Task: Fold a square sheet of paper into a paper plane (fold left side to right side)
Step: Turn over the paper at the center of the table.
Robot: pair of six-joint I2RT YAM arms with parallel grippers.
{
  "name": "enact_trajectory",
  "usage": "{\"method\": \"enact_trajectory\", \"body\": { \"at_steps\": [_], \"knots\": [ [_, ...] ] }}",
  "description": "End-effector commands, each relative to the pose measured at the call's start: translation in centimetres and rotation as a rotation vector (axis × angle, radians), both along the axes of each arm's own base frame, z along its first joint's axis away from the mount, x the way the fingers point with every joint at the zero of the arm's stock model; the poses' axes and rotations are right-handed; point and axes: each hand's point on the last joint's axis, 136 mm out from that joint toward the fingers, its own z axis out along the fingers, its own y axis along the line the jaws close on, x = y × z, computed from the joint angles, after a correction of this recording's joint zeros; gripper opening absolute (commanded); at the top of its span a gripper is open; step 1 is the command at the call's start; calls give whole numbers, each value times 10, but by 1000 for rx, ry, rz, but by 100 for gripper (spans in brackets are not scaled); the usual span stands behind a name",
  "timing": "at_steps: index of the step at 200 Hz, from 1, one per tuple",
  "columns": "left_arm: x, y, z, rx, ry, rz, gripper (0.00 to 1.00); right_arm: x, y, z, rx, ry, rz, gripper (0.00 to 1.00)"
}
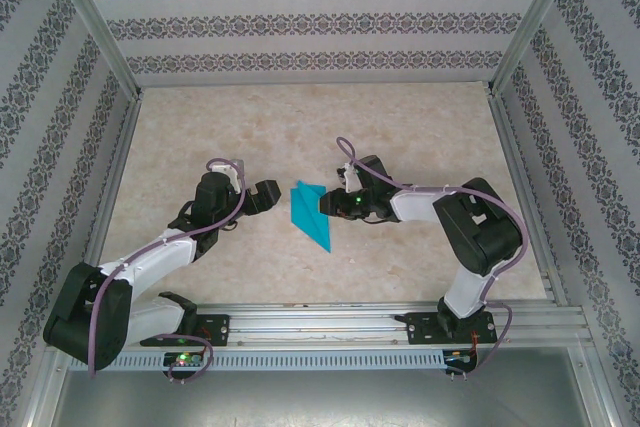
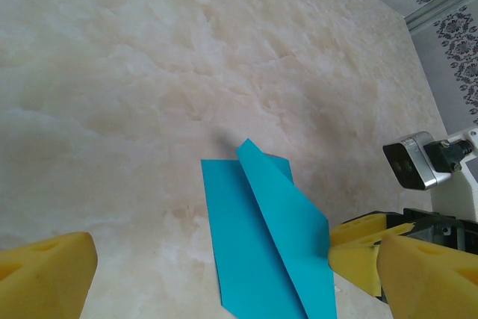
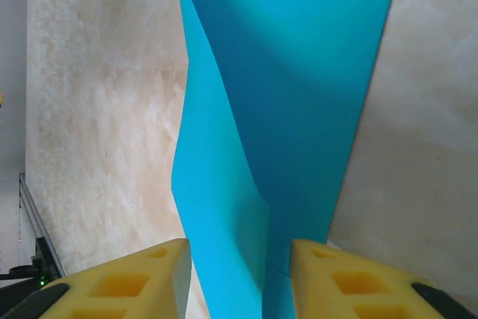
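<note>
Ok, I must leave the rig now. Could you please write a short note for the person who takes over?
Left claw: open, holds nothing, beside the paper's left edge.
Right claw: jaws part open, the raised flap stands between them; no firm pinch visible.
Sheet of paper: on the table between the arms, one side lifted along a crease.
Done: several creases made.
Left: lay the flap over, press it flat, then all later plane folds.

Bright, even overhead light. Soft shadow off teal paper [image 3: 299,110] at 12 o'clock, right wrist view. Near yellow pads [image 3: 119,282] at 6 o'clock slightly soft. Top view sharp.
</note>
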Motion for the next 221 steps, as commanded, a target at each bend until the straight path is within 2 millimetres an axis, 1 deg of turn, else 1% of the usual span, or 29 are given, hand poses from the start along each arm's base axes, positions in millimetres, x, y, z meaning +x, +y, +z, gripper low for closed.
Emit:
{"method": "enact_trajectory", "body": {
  "at_steps": [1,25,40,60,73,84,105,125,137,150,161,172,198,221],
  "knots": [
    [3,2,12,-17,-42,3,97,3,11,7,36,-35,41,36],
    [4,2,14,-22,-43,0,97,3,13,7,48,-33,45,28],
    [4,0,17,-33,-45,-7,97,4,14,9,55,-39,46,19],
    [5,-3,25,-58,-54,-21,97,6,12,18,66,-65,41,7],
    [6,-5,31,-78,-59,-31,98,7,9,27,76,-88,36,3],
    [7,-9,39,-101,-68,-48,97,8,6,38,87,-117,31,0],
    [7,-22,62,-168,-98,-122,97,10,-6,63,116,-188,16,0],
    [4,-40,87,-255,-124,-225,93,11,-20,97,178,-271,-4,0],
    [2,-51,101,-307,-130,-295,88,10,-30,119,229,-323,-13,0],
    [-1,-64,119,-371,-150,-382,79,7,-39,143,292,-374,-9,0],
    [-3,-73,132,-427,-171,-440,74,2,-44,159,346,-403,12,0],
    [-5,-80,142,-472,-190,-484,70,-2,-47,171,395,-409,37,0],
    [-10,-98,153,-523,-199,-576,64,-11,-45,197,501,-418,89,0],
    [-13,-113,156,-554,-208,-627,61,-12,-43,211,547,-423,88,0]
  ]
}}
